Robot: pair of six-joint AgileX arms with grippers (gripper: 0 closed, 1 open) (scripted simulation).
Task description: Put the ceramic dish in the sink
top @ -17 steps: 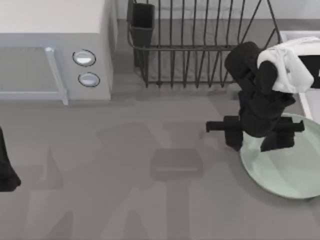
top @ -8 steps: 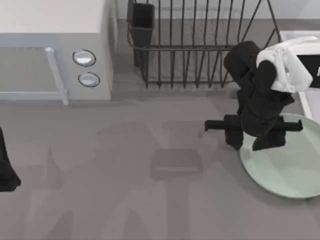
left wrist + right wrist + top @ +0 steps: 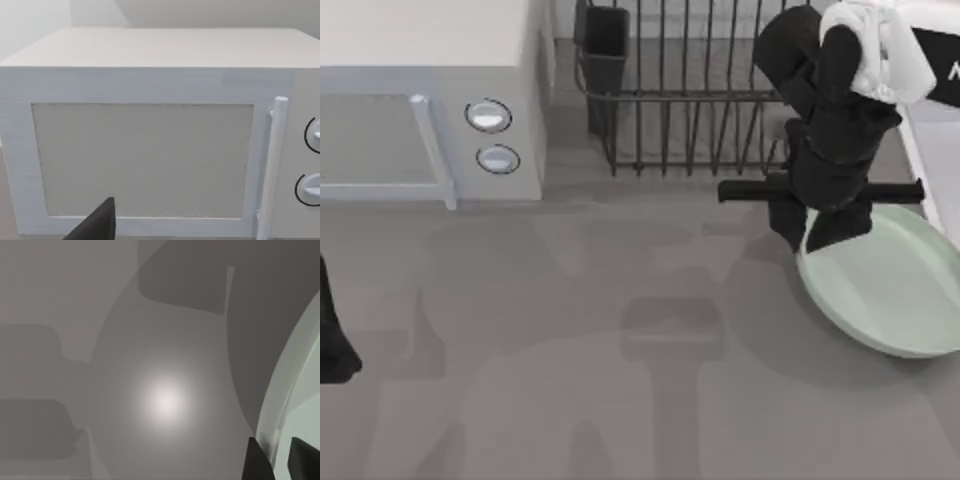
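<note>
The ceramic dish (image 3: 890, 285), a pale mint-green round plate, hangs tilted above the table at the right. My right gripper (image 3: 812, 235) is shut on its left rim. In the right wrist view the two dark fingertips (image 3: 260, 462) pinch the dish's rim (image 3: 295, 385) from both sides, with the grey tabletop far below. The sink's pale raised rim (image 3: 920, 170) runs along the far right, just behind the dish and partly hidden by the right arm. My left gripper (image 3: 332, 340) stays parked at the table's left edge.
A white microwave (image 3: 430, 100) with two knobs stands at the back left and faces the left wrist camera (image 3: 150, 125). A black wire dish rack (image 3: 700, 90) stands at the back centre, close to the right arm. The bare grey tabletop spreads across the middle and front.
The right gripper has risen and moved toward the back with the dish held by its rim. The dish has left the table and now tilts. The left arm has not moved.
</note>
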